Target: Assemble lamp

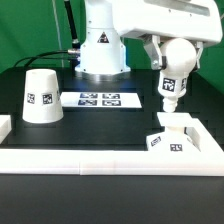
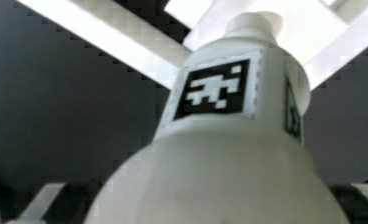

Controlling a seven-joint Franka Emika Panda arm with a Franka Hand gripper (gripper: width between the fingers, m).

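The gripper (image 1: 168, 52), jaws clamped on the matte white ball-shaped bulb (image 1: 170, 86), should centre the neck above the small square stepped white base (image 1: 174, 136), lowering slowly.

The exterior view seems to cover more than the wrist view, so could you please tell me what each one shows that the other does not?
Only the exterior view shows the shade at the exterior view's left and the marker board. Only the wrist view shows the bulb's tag close up and large in the picture. Both show the bulb and the white rails.
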